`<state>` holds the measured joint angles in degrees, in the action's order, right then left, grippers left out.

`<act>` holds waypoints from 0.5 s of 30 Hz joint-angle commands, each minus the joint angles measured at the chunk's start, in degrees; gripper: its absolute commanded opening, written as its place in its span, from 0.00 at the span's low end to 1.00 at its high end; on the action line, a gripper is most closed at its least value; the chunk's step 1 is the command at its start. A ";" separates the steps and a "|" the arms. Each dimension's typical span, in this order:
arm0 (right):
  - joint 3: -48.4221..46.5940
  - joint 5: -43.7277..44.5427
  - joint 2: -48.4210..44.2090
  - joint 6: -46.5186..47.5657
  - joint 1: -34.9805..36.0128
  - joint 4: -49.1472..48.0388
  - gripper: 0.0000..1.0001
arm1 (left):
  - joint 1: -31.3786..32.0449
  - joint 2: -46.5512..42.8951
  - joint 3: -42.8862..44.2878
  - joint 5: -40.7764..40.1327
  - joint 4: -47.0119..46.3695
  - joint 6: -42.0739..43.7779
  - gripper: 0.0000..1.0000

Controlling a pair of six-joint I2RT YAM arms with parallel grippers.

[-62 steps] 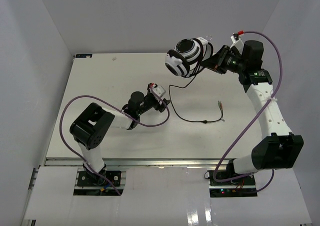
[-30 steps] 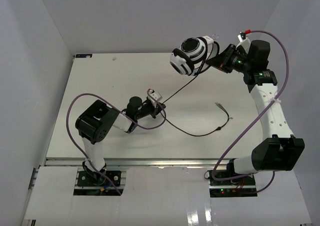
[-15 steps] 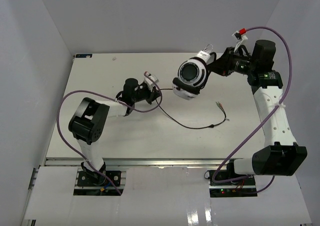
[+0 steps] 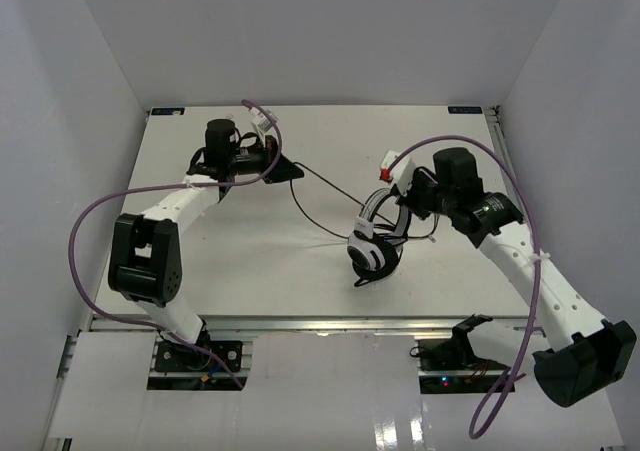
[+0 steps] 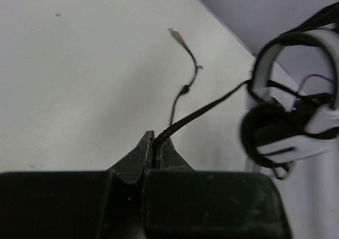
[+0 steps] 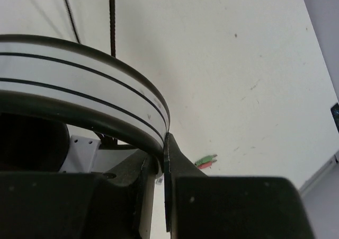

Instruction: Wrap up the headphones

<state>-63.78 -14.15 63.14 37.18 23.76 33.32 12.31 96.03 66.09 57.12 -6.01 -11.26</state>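
White-and-black over-ear headphones with round earcups (image 4: 374, 249), hanging under the right gripper (image 4: 396, 205) over the white table (image 4: 230, 271), right of centre and nearer the near edge. Right gripper clamped tight on the curved white headband (image 6: 79, 64). Left gripper (image 4: 296, 172), toward the far left corner, pinched together on the thin black braided cable (image 5: 201, 109), pulled taut toward the headphones. Small red-and-green plug (image 5: 176, 35) lying on the table.
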 commanded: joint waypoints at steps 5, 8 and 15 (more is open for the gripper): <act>5.11 47.79 6.72 6.73 7.91 -39.47 0.08 | 3.07 -16.21 -0.62 15.18 3.44 -20.50 0.00; 2.42 51.60 12.24 4.79 8.36 -47.32 0.08 | 8.20 -18.87 0.42 14.68 2.19 -25.74 0.00; -14.83 54.80 24.59 -21.57 8.16 -37.57 0.08 | 21.81 -14.72 1.66 2.96 -11.57 -41.01 0.00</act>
<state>-67.96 29.52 83.47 32.95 34.25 -6.70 27.58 80.86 65.85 62.42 -6.93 -39.97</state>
